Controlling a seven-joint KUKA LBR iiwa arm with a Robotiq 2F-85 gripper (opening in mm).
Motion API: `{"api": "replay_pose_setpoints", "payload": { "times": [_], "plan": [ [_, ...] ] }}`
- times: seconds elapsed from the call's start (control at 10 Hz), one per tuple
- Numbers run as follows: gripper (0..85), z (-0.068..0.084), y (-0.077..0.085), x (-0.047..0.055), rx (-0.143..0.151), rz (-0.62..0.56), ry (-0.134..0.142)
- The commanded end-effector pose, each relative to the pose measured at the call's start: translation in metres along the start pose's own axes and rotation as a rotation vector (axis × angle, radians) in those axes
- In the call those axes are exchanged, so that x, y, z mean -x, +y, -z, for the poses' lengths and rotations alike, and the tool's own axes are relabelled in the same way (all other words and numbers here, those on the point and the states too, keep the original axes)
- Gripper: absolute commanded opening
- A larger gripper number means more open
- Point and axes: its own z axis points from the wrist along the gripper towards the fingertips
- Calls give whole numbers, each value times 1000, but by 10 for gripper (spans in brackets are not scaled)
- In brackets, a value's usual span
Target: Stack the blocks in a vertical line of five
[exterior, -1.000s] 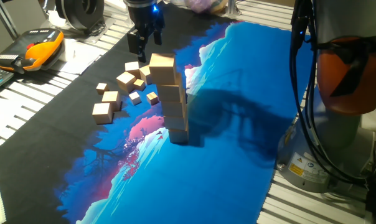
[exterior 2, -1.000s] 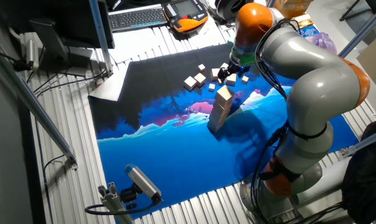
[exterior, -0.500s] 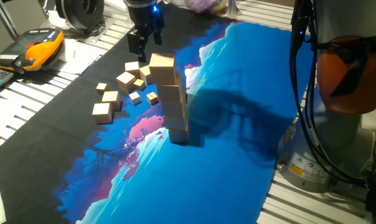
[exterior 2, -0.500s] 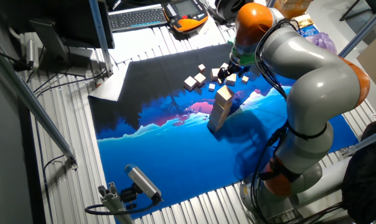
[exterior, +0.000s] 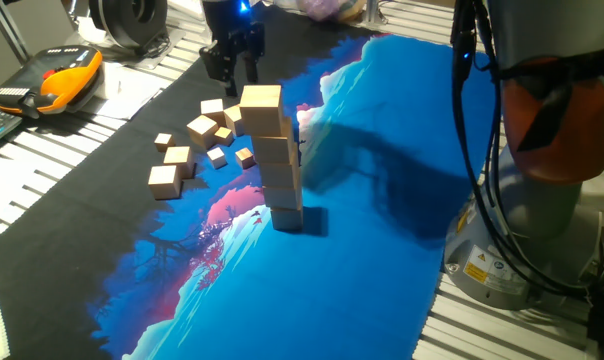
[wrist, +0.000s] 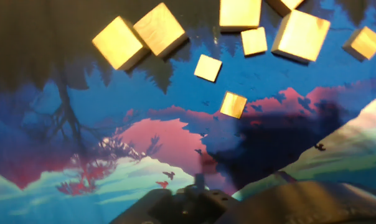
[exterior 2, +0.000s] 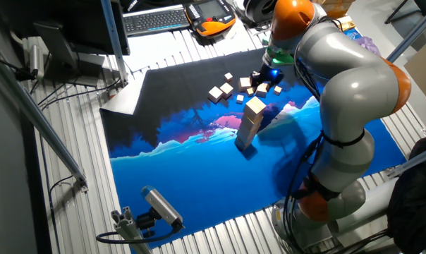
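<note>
Gripper (exterior: 232, 66) empty, above loose blocks (exterior: 204, 130), behind stack (exterior: 277, 160).

A stack of blocks (exterior: 277, 155) stands upright on the blue part of the mat — plain light-tan wooden cubes set one atop another in a slightly uneven column, the top cube (exterior: 261, 108) the widest. From the other fixed view the same stack (exterior 2: 250, 123) leans a little (the exact count is hard to tell). Loose blocks (exterior: 197, 145) lie scattered flat just beside it on the dark part of the mat, some touching in pairs; the hand view shows these loose blocks (wrist: 208, 67) in several small sizes.
</note>
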Motion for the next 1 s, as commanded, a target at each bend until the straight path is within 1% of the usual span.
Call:
{"api": "replay_pose_setpoints", "payload": {
  "times": [0.0,0.2,0.9],
  "plan": [
    [0,0,0,0,22,-173,-17],
    [0,0,0,0,19,-173,-16],
    [0,-1,2,0,25,-200,-11]
  ]
}}
